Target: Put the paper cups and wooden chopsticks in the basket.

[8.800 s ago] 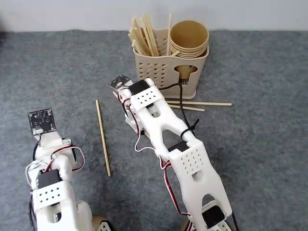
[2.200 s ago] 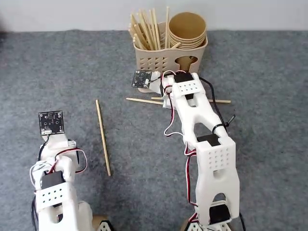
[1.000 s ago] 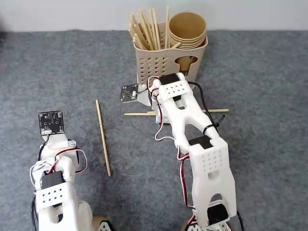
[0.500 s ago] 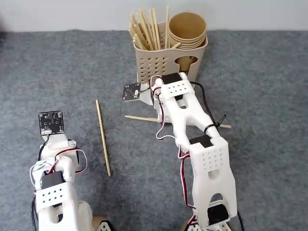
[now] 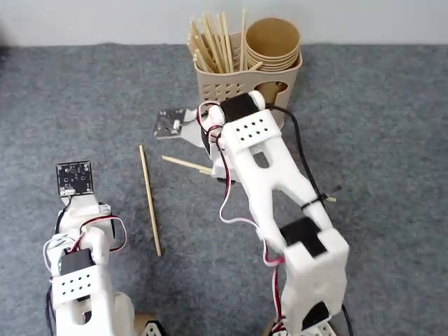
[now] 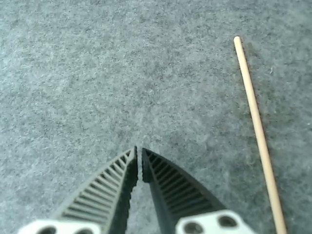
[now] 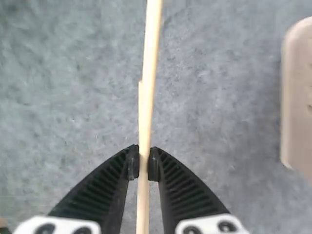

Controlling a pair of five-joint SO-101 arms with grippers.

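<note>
The beige basket (image 5: 241, 87) stands at the back of the table with many wooden chopsticks (image 5: 210, 45) and a stack of paper cups (image 5: 272, 43) in it. In front of it, my right gripper (image 7: 140, 163) is shut on a pair of chopsticks (image 7: 149, 73) (image 5: 183, 164) held together; their ends stick out on both sides of the arm. One more chopstick (image 5: 149, 199) lies loose on the carpet between the arms, also seen beside my left gripper (image 6: 138, 153) as chopstick (image 6: 256, 131). The left gripper is shut and holds nothing, low over the carpet.
Grey carpet (image 5: 378, 140) covers the table, with free room left and right of the basket. A corner of the basket wall (image 7: 297, 97) is close to my right gripper. The left arm's base (image 5: 77, 280) sits at the front left.
My right arm has risen in front of the basket, carrying the chopsticks, which now slant from upper left to lower right. The left arm and the loose chopstick have not moved.
</note>
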